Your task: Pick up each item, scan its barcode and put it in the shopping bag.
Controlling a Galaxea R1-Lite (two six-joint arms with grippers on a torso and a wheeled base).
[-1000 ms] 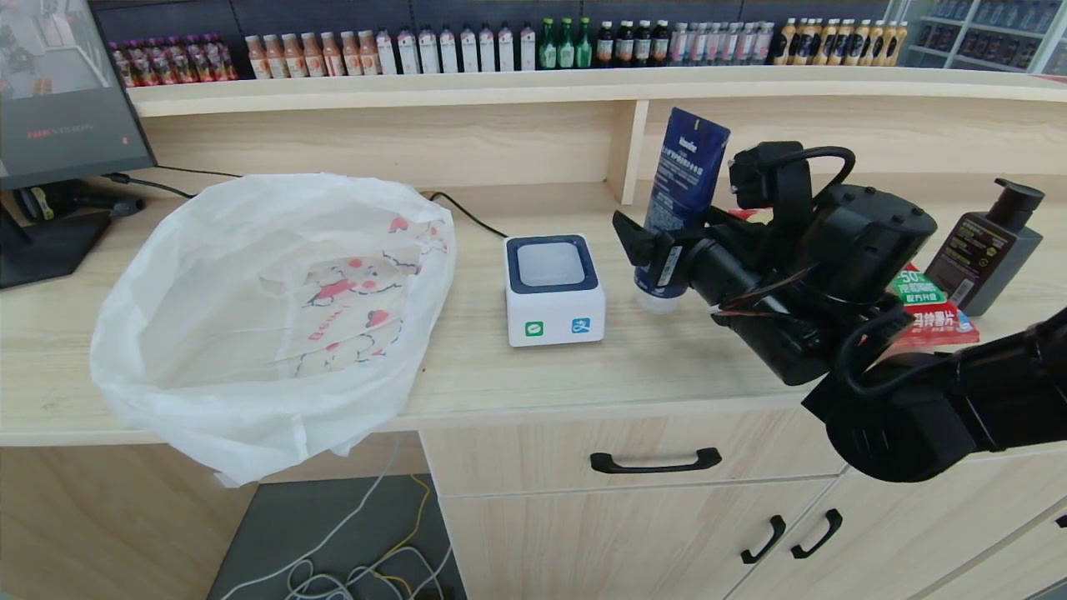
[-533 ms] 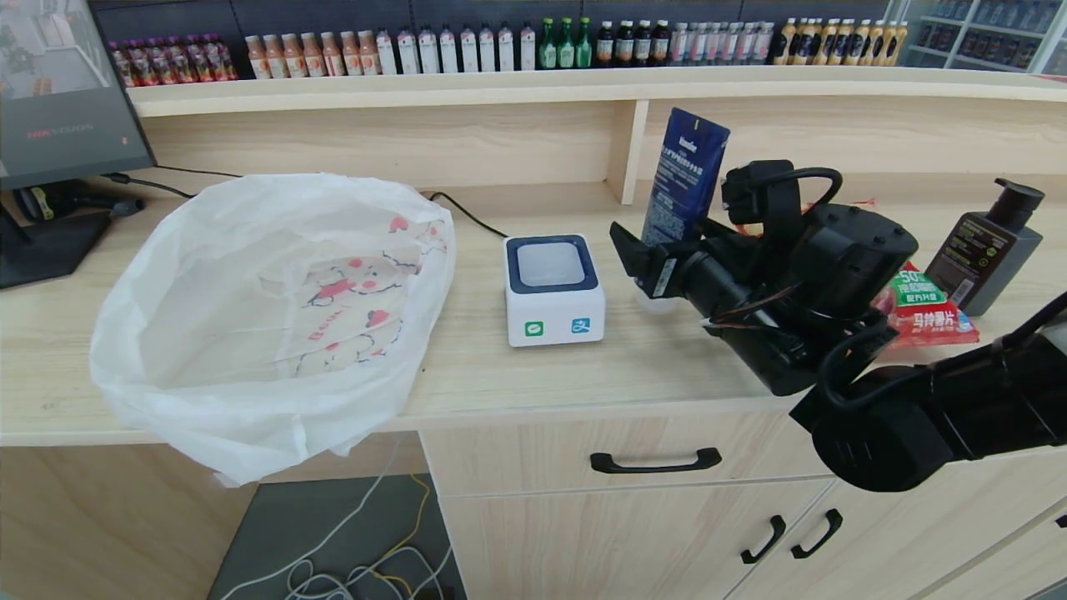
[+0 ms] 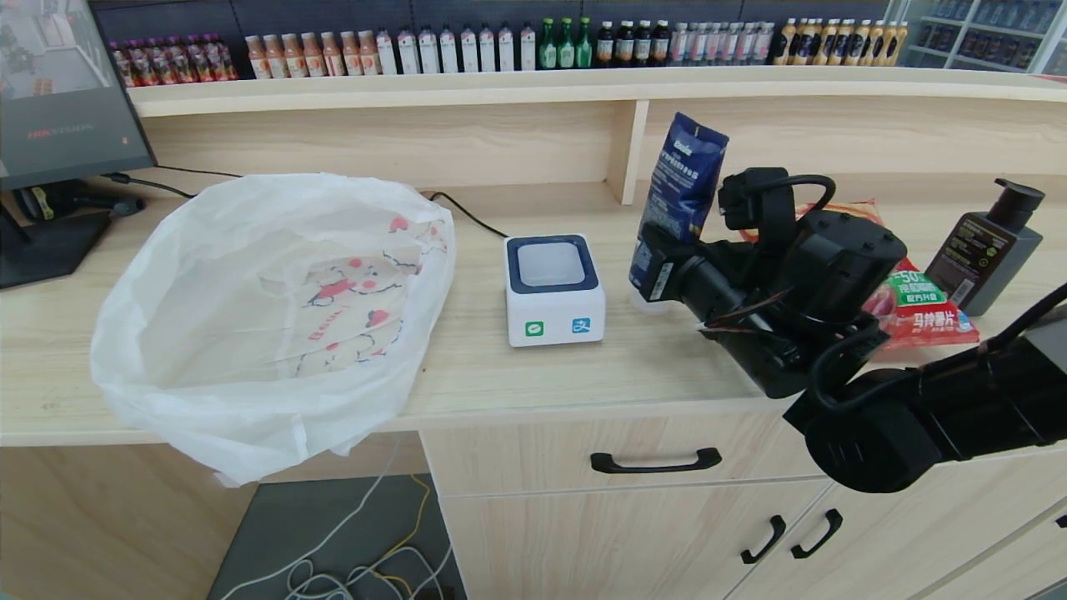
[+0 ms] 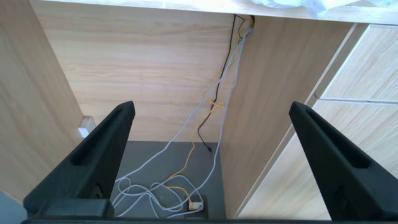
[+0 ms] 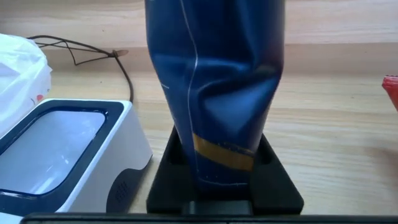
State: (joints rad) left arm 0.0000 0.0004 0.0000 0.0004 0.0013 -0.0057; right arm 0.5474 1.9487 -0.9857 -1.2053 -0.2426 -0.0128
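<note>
A dark blue tube [image 3: 682, 187] stands cap-down on the wooden counter [image 3: 467, 367], right of the white scanner [image 3: 553, 287]. My right gripper [image 3: 654, 271] is shut on the tube's lower part, and the tube's wall is creased where it is squeezed. In the right wrist view the blue tube [image 5: 217, 93] sits between the black fingers of the right gripper [image 5: 224, 180], with the scanner [image 5: 56, 149] beside it. The white shopping bag [image 3: 267, 317] lies open at the counter's left. My left gripper [image 4: 211, 155] hangs open below the counter, over cables on the floor.
A dark pump bottle [image 3: 984, 250] and a red snack packet [image 3: 925, 312] lie behind the right arm. A monitor [image 3: 58, 92] stands at the far left. A shelf divider [image 3: 629, 150] rises just behind the tube. Drawers with black handles [image 3: 656, 461] front the counter.
The right gripper's fingers, open around the blue tube before, have shut on it. The tube is now dented and leans slightly. The arm has moved a little lower.
</note>
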